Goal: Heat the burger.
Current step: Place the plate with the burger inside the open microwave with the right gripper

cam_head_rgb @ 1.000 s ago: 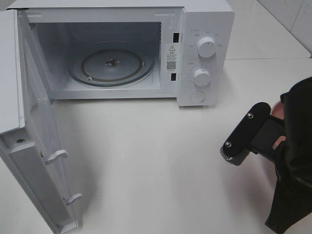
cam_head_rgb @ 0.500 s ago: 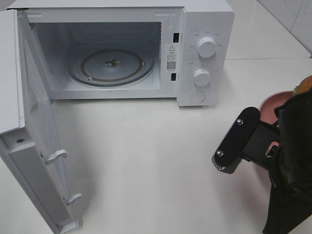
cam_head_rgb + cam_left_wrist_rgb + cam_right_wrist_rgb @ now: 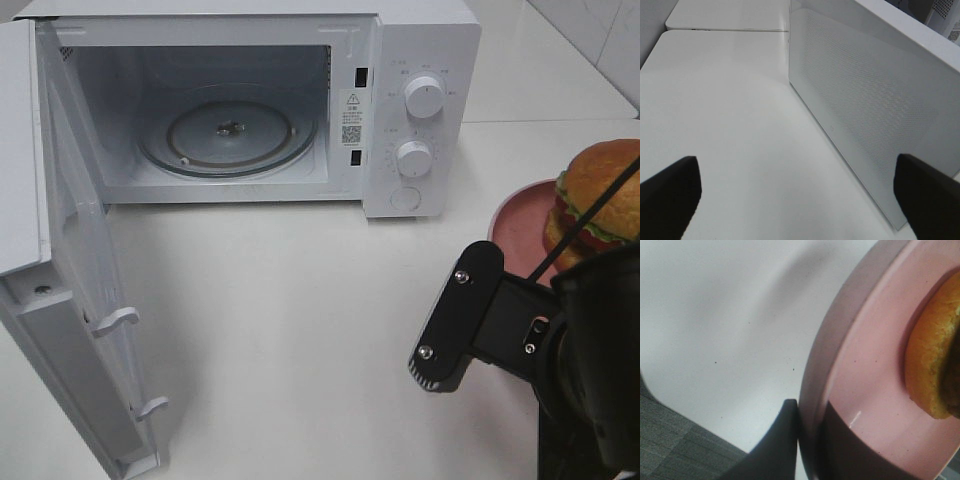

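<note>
One burger (image 3: 600, 172) on pink plate (image 3: 515, 225), microwave (image 3: 420, 40) sticker (image 3: 350, 110) with QR code (image 3: 350, 133)

A white microwave (image 3: 420, 60) stands on the white desk (image 3: 300, 330), its door (image 3: 75, 280) swung wide, a glass turntable (image 3: 228, 135) inside. A pink plate (image 3: 515, 228) is at the desk's right side.

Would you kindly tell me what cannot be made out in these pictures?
- burger: in exterior high, cut off by the frame edge, lower part behind the right arm; right wrist shows only a blurred bun edge.
- pink plate: mostly hidden by that arm.
- right gripper: fingertips unseen in exterior high, behind its own body.
- microwave dial: markings too small to read.
- left gripper: outside exterior high.
</note>
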